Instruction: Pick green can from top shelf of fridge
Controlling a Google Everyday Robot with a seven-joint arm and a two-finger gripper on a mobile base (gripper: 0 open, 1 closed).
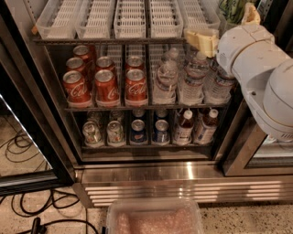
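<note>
The green can (pixel 232 9) stands at the right end of the top shelf (pixel 110 41), cut off by the top edge of the view. The shelf carries a row of clear ribbed lane trays (pixel 130 18). My gripper (pixel 220 23) is at the can's height on the white arm (pixel 256 59). It is open, with one pale finger (pixel 201 40) left of and below the can and the other (pixel 251 13) at its right. I cannot tell whether either finger touches the can. The fridge (pixel 151 173) has a steel frame and base grille.
Red cola cans (pixel 106 87) and water bottles (pixel 192 80) fill the middle shelf. Darker cans and small bottles (pixel 183 128) stand on the bottom shelf. The open door's black edge (pixel 27 137) is at the left, cables (pixel 27 210) lie on the floor, and a clear bin (pixel 155 219) sits below.
</note>
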